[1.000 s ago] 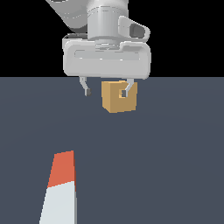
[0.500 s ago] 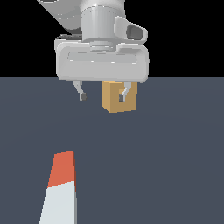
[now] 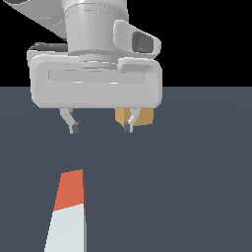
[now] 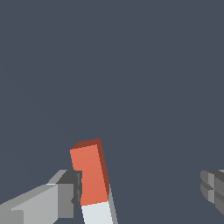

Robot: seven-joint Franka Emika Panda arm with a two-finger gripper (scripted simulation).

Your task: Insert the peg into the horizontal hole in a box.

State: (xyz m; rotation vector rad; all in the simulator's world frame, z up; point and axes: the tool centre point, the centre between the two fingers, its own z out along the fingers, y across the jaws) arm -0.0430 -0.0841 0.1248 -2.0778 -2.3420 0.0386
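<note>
The gripper [image 3: 100, 128] has advanced from the box [image 3: 141, 117] toward the peg [image 3: 68, 211], looming larger and now hiding most of the box (fingers spread wide).

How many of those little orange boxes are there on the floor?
1. The box sits far back in the exterior view, partly hidden behind the open hand. The wrist view shows none; another could be hidden behind the hand.

flat, even simulator light with no glare and barely any shadows; edges sharp but pixelated, background pure black.
</note>
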